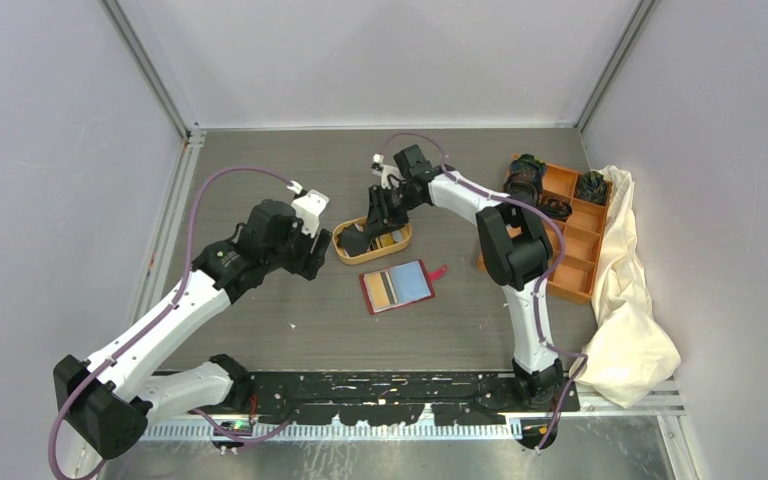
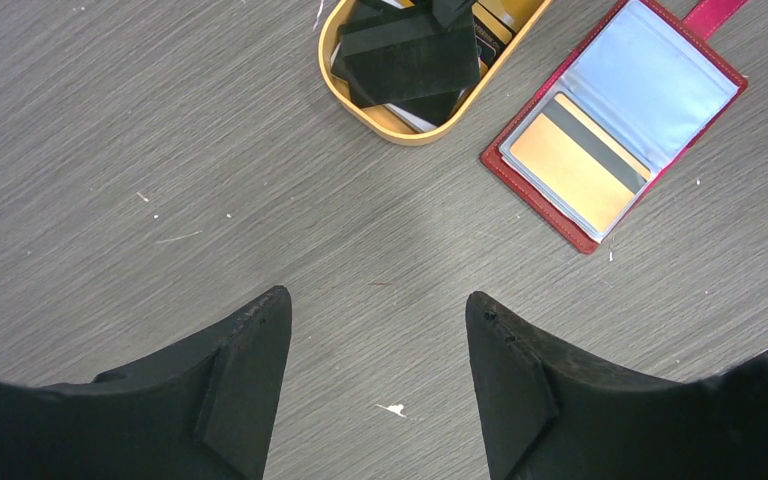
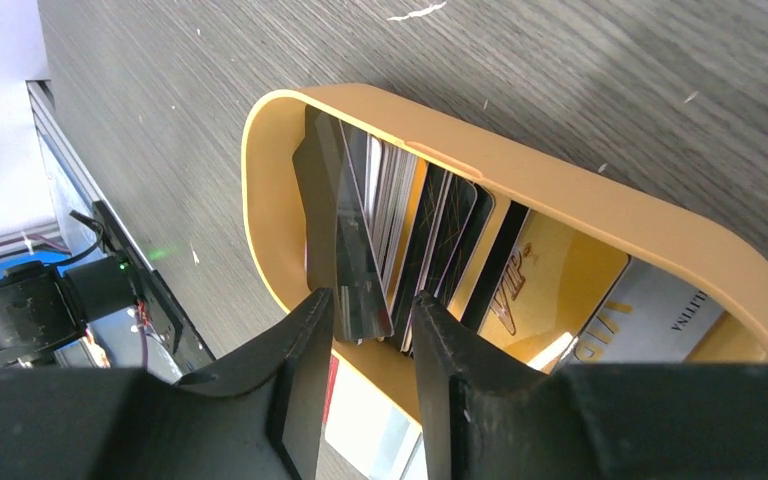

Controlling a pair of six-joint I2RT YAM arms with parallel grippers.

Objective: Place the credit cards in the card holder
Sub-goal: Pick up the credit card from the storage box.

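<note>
Nearest the overhead lens: black base rail, both my arms bolted to it. Table is grey wood-grain, boxed in by pale walls on three sides. Far right: orange compartment box, with a cream cloth heaped beside it. Card holder lies open mid-table, red rim, pale blue lining up, just on the near side of the orange oval tray. My left gripper hangs left of the tray; my right gripper dips into it.

Left wrist: my two black fingers sit close to the lens, jaws wide apart. Only bare table shows between them, with fine white specks on the grain. Card holder at upper right, clasp tab at its far end. One yellowish card with a dark stripe sits in its lower-left pocket. Tray at top holds dark shapes; cards or my right fingers, I cannot separate them.

Right wrist: jaws narrowed either side of a dark card standing on edge at the tray's end. Whether they pinch it, I cannot tell. More credit cards stand in a row beside it. A gold card and a whitish card lie lower in the tray.
</note>
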